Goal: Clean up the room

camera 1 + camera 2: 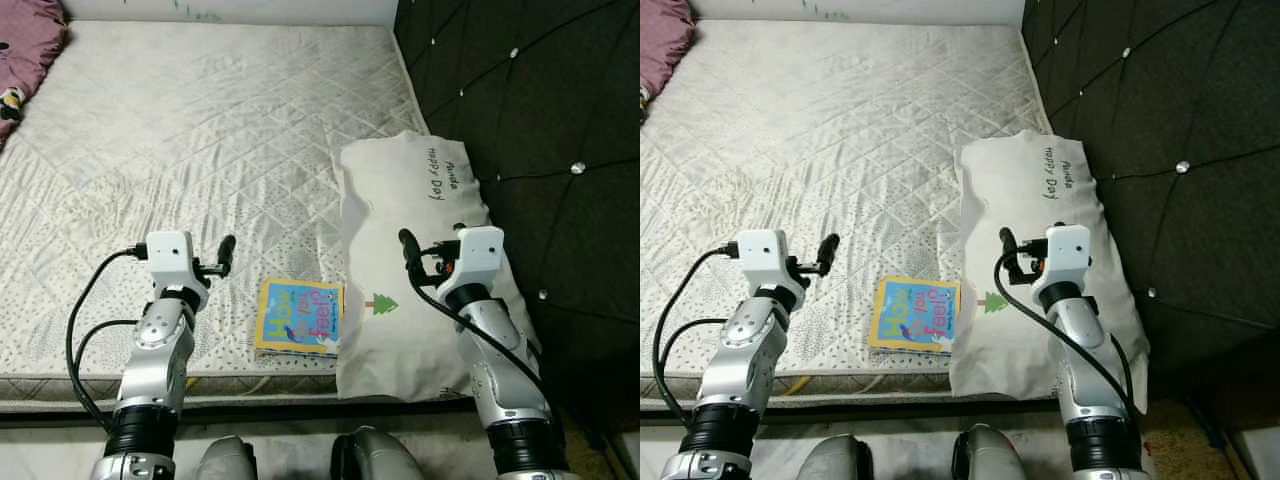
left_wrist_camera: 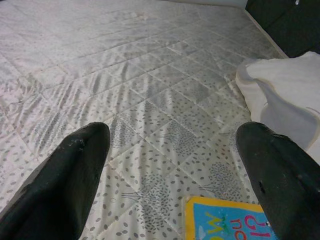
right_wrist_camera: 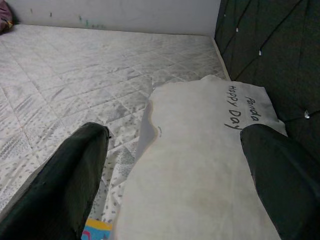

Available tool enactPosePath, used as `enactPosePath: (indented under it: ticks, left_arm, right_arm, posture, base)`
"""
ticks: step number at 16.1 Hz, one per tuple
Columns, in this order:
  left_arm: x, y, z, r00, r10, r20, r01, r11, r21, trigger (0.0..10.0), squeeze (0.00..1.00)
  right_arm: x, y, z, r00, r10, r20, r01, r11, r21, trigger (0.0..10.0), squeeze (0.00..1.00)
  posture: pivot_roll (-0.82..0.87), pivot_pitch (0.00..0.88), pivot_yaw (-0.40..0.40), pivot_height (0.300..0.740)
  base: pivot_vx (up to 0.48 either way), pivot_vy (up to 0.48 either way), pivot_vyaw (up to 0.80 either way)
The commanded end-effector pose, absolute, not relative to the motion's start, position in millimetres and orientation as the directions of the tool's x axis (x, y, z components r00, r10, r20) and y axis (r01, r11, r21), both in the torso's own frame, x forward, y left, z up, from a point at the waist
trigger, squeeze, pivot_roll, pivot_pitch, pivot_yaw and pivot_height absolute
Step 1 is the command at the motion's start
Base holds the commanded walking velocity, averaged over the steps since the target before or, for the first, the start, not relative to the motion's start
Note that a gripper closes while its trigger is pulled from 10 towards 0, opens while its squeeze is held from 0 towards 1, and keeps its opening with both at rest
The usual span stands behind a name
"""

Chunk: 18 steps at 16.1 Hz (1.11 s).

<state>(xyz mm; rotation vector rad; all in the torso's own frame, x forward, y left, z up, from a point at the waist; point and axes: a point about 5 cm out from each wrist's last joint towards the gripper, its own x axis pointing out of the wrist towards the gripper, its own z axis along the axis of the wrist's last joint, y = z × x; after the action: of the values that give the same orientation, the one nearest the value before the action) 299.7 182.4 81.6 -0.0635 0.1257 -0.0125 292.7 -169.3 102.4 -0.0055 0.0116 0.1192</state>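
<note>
We are holding our left end effector [image 2: 170, 170] wide open and empty over the bed [image 1: 200, 150], to the left of the colourful book [image 1: 299, 317] lying near the mattress edge. Our right end effector [image 3: 172, 170], also spread wide and empty, is hovering over the white pillow [image 1: 415, 200], whose "Happy Day" lettering is reading clearly in its wrist view. The head views are adding a pink blanket [image 1: 25, 50] at the far corner and the dark tufted headboard [image 1: 540, 120] flanking the pillow.

Even, soft indoor light; head views sharp, the dark headboard [image 1: 540, 110] underexposed, wrist views' near fingers [image 2: 65, 185] blurred.
</note>
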Motion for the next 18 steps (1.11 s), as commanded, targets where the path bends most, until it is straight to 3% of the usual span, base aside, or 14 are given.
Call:
enactPosePath:
  ticks: [1,4,8,12,18]
  left_arm:
    - [297.5,183.8,81.2,0.992,-0.018,-0.123,0.010,0.998,-0.066,10.0,0.00]
    - [298.2,183.2,82.0,0.993,-0.022,-0.119,0.014,0.998,-0.069,10.0,0.00]
    - [299.0,183.0,81.8,0.993,-0.024,-0.120,0.014,0.997,-0.080,10.0,0.00]
    - [299.9,181.0,82.6,0.993,-0.031,-0.114,0.016,0.992,-0.128,10.0,0.00]
    - [301.0,180.8,83.5,0.994,-0.039,-0.105,0.025,0.991,-0.135,10.0,0.00]
  right_arm:
    - [290.1,-173.7,96.6,0.994,0.102,-0.035,-0.102,0.995,-0.006,10.0,0.00]
    - [290.7,-174.8,96.2,0.995,0.092,-0.043,-0.092,0.996,-0.007,10.0,0.00]
    - [291.0,-174.8,95.7,0.995,0.093,-0.044,-0.093,0.996,-0.007,10.0,0.00]
    - [291.3,-174.6,95.6,0.994,0.098,-0.043,-0.099,0.995,-0.013,10.0,0.00]
    - [291.3,-173.8,95.3,0.994,0.105,-0.043,-0.106,0.994,-0.019,10.0,0.00]
  posture:
    - [-0.01,0.111,-0.045,0.740]
    - [-0.01,0.111,-0.045,0.740]
    - [-0.01,0.106,-0.045,0.740]
    - [-0.01,0.103,-0.046,0.740]
    - [-0.01,0.099,-0.048,0.740]
  base:
    - [0.000,-0.277,0.00]
    - [0.000,-0.277,0.00]
    - [0.000,-0.293,-0.73]
    - [0.000,0.000,0.00]
    - [0.000,0.444,0.00]
